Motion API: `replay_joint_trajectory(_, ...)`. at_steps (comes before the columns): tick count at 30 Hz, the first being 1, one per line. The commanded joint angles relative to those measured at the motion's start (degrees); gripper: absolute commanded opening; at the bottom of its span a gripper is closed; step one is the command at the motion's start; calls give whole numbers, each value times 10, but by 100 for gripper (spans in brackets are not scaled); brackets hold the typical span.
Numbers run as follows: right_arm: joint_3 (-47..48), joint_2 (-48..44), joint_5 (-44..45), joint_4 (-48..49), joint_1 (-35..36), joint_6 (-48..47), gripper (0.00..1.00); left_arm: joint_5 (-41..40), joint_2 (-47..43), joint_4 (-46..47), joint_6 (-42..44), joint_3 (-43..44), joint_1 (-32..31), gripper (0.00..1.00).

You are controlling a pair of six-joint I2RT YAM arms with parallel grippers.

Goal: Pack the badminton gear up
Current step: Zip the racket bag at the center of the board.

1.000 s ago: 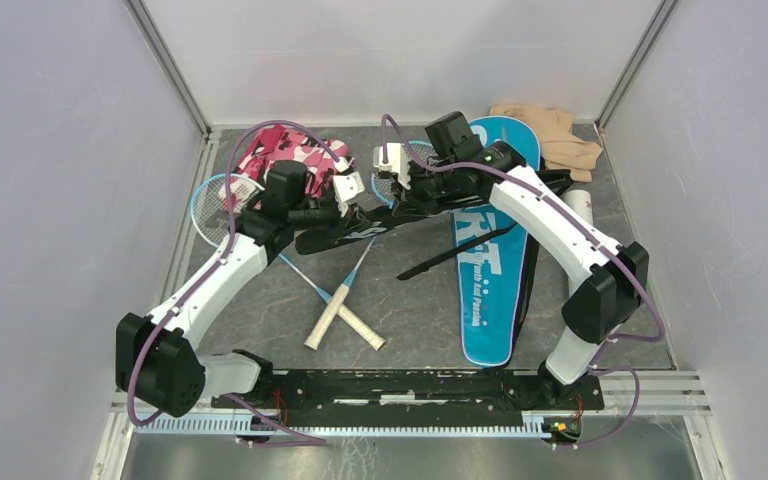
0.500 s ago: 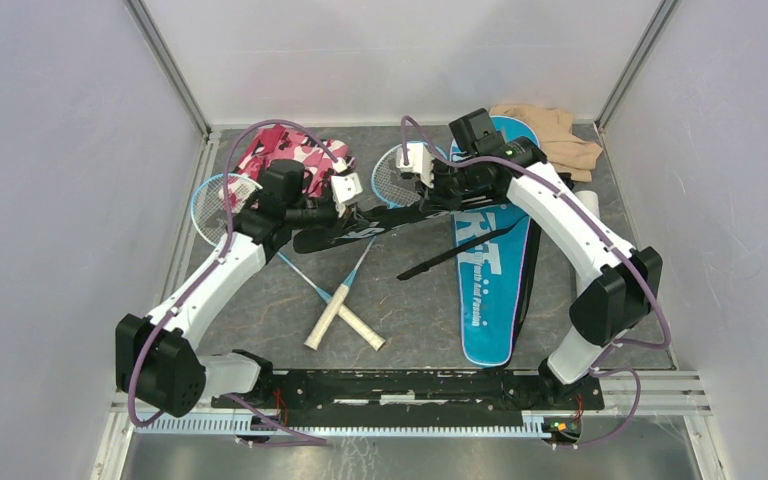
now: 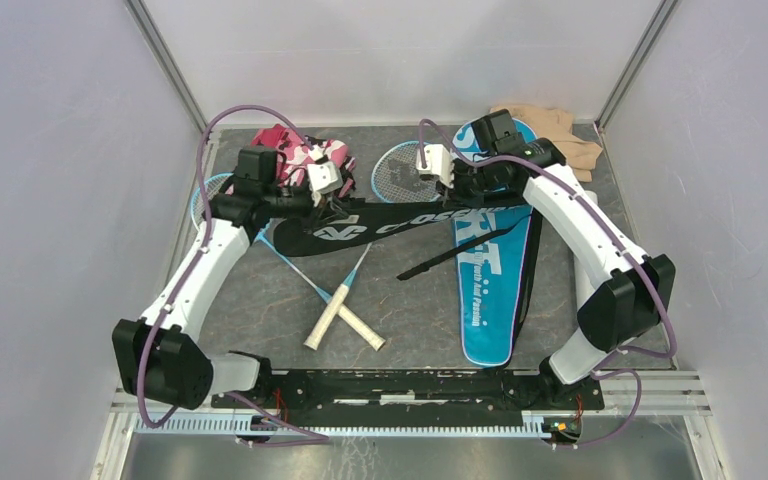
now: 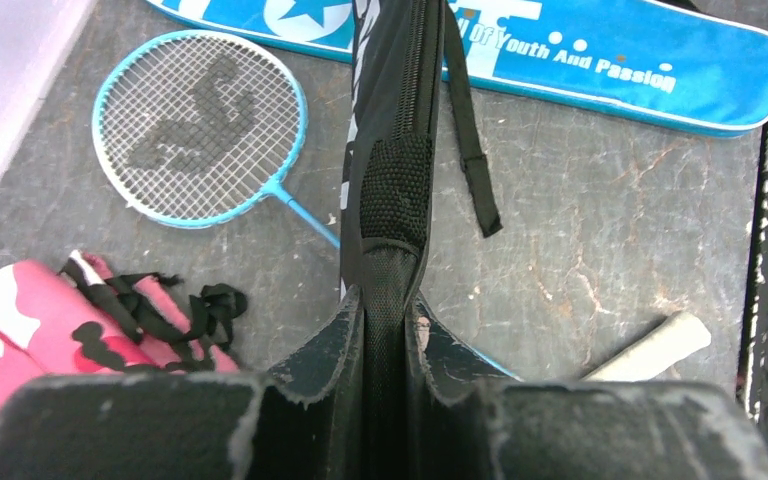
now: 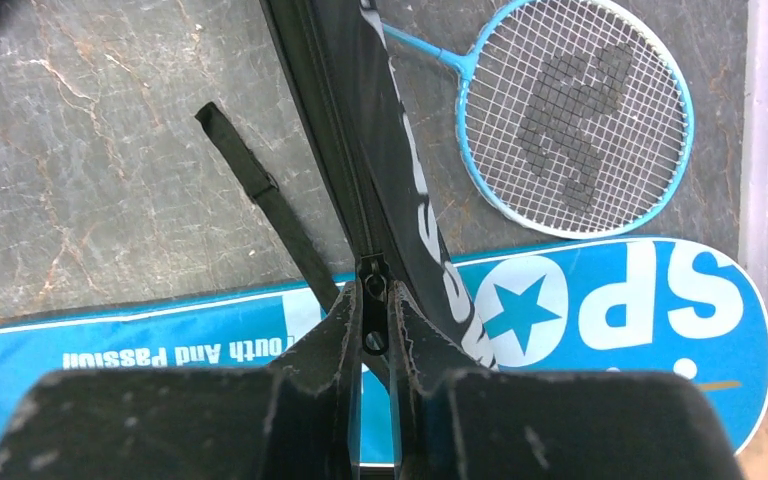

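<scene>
Left wrist view first: we see the left gripper (image 4: 385, 300) with its jaws pinched down narrow on one end of the black cover (image 4: 392, 190), clamping the textured fabric edge between them. Over on the right wrist cam, the right gripper (image 5: 372, 300) is squeezed in just as tight on the other end, right at the zipper pull. From the top, the black cover (image 3: 400, 222) hangs stretched between the two grippers, off the table (image 3: 260, 300), with the "CROSSWAY" lettering readable and a loose strap (image 3: 455, 255) lying still below it. Its right end crosses over the top of the blue cover (image 3: 485, 290), which lies flat on the right side of the table. One racket (image 3: 400, 172) has its head just behind the black cover, shaft running under it. The second racket (image 3: 205, 200) sits partly hidden by the left arm, and the two handles cross near the middle of the table. The pink camo cloth (image 3: 300, 150) is bunched at the back left, beige cloth (image 3: 560, 135) in the back right corner.
</scene>
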Motion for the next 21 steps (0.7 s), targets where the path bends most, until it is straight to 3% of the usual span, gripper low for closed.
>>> replay_joint_trajectory(1,0,-34,42,-16,-24,-27,0,0,5,-43,94,53,60,2)
replay_joint_trajectory(9,-24,-44,78,-15,-60,-53,0,54,47,-158,225,131,165,2)
replay_joint_trajectory(16,-41,-43,107,-10,-101,-77,0,44,115,-351,391,229,205,2)
replay_joint_trajectory(21,-52,-38,127,-2,-138,-98,0,20,156,-438,469,277,228,2)
